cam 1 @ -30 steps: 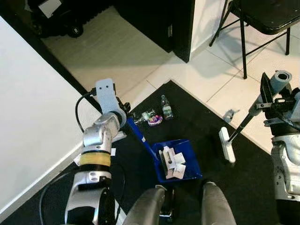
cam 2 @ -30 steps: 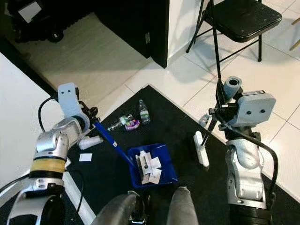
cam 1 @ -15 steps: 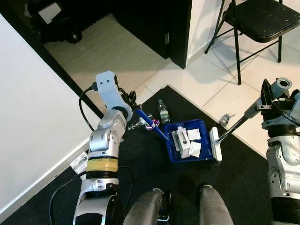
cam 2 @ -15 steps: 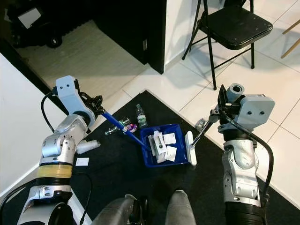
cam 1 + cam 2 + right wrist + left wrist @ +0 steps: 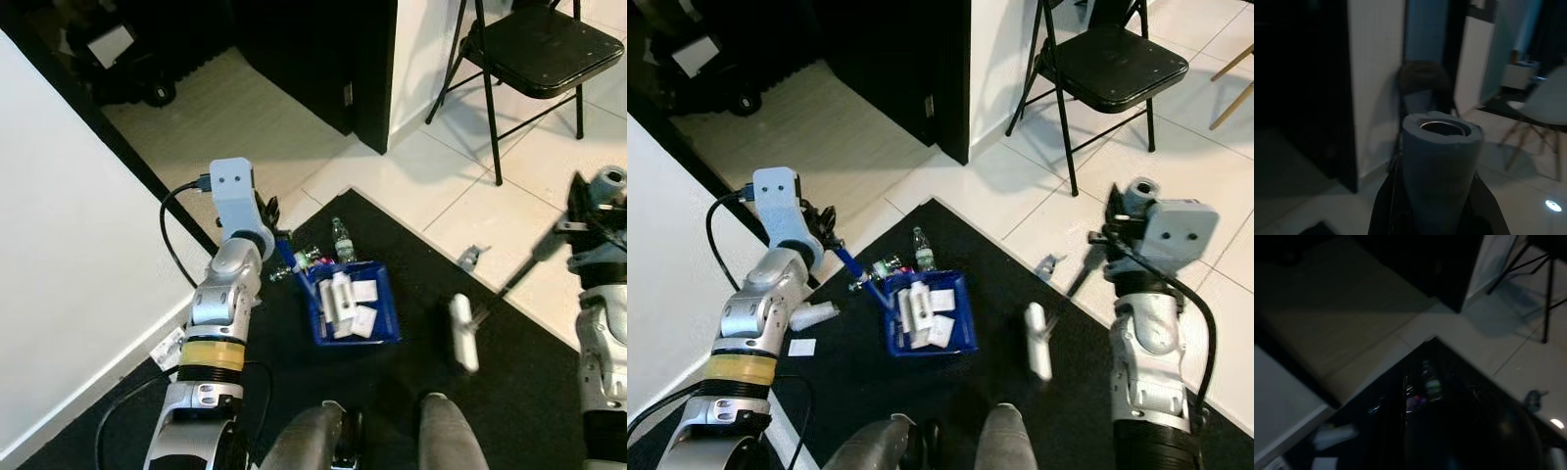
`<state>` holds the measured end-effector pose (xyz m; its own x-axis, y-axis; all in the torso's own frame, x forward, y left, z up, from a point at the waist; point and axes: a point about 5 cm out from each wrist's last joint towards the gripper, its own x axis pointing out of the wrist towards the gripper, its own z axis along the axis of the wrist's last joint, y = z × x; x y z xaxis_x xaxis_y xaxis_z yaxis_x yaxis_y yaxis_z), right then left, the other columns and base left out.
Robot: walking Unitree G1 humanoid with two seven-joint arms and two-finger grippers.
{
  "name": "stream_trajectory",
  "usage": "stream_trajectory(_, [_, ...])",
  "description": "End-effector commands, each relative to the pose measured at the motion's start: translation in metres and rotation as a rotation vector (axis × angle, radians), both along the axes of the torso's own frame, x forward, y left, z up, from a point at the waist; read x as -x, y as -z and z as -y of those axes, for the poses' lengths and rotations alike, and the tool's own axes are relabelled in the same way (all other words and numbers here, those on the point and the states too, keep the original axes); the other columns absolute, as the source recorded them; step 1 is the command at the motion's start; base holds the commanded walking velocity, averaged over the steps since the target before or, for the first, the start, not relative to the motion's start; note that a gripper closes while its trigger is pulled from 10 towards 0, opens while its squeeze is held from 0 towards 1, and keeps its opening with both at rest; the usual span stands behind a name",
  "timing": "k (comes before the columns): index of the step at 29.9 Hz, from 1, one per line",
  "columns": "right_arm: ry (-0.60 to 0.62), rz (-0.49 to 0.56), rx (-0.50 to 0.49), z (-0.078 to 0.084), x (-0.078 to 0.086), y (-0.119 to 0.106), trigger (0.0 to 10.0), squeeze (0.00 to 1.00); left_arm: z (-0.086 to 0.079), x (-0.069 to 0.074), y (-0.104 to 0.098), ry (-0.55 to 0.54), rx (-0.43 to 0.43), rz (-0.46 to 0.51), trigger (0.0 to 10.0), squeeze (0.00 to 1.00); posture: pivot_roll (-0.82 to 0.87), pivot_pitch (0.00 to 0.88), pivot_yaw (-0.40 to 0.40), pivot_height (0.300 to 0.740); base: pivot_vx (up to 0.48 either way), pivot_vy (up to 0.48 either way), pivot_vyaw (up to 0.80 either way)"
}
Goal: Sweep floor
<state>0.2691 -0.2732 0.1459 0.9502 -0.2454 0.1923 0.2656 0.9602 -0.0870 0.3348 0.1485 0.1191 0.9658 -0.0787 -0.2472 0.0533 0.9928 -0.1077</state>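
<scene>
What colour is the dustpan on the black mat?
Blue; the dustpan shows best in the right eye view.

blue dustpan (image 5: 355,311) on black mat (image 5: 411,294), white broom head (image 5: 462,333)

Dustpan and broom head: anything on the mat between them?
Nothing: the eye views show bare black mat between the blue dustpan and the white broom head.
</scene>
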Motion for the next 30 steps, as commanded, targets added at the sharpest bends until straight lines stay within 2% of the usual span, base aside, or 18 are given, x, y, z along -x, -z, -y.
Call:
stream_trajectory(1, [0.039,0.025,0.016,0.003,0.003,-0.001,10.0,0.00,-0.006,-0.001,0.001,-0.022,-0.003,0.009,10.0,0.00,-0.21,0.093,0.144,0.740,0.000,0.000,0.00])
stream_trajectory(8, [0.087,0.020,0.012,0.008,0.003,0.003,10.0,0.00,-0.014,-0.004,0.005,-0.085,0.007,-0.017,10.0,0.00,-0.22,0.085,0.152,0.740,0.000,0.000,0.00])
stream_trajectory(15, [0.078,0.015,0.008,0.002,-0.001,0.006,10.0,0.00,-0.027,-0.006,0.010,-0.127,0.006,-0.084,10.0,0.00,-0.21,0.085,0.148,0.740,0.000,0.000,0.00])
stream_trajectory(25, [0.065,0.019,-0.009,-0.004,-0.005,0.009,10.0,0.00,-0.026,-0.010,0.006,-0.114,0.025,-0.089,10.0,0.00,-0.20,0.088,0.151,0.740,0.000,0.000,0.00])
stream_trajectory(30, [0.071,0.016,-0.023,-0.004,-0.005,0.012,10.0,0.00,-0.026,-0.010,0.006,-0.111,0.025,-0.095,10.0,0.00,-0.19,0.089,0.154,0.740,0.000,0.000,0.66])
